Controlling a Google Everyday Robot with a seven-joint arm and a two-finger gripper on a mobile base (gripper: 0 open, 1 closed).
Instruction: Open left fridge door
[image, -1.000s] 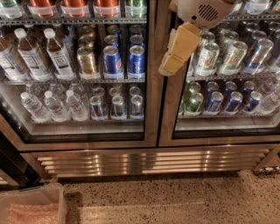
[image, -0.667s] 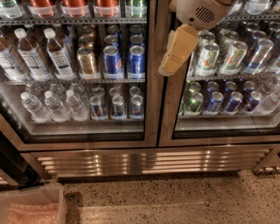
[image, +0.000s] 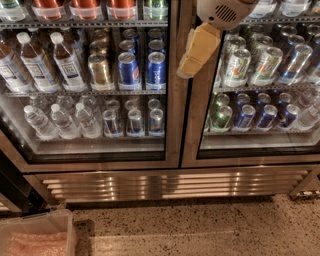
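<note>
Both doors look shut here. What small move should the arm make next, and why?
Probably ease the gripper in toward the steel edge of the left fridge door beside the centre seam. That door sits closed, and the gripper hangs in front of the seam, near the top of the view.

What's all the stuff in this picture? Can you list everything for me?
Steel-framed glass left fridge door: one, silver, left half.
Matching steel-framed right glass door: one, silver, right half.
Blue Pepsi cans: several, blue, middle shelf behind left door.
Clear water bottles: several, clear, lower shelf behind left door.
Green-and-white cans: several, green and white, middle shelf behind right door.
Ribbed steel grille: one, silver, under both doors.
Clear plastic bin: one, clear, floor, bottom left.
Cream tool: one, cream, near the top, where the doors meet.
</note>
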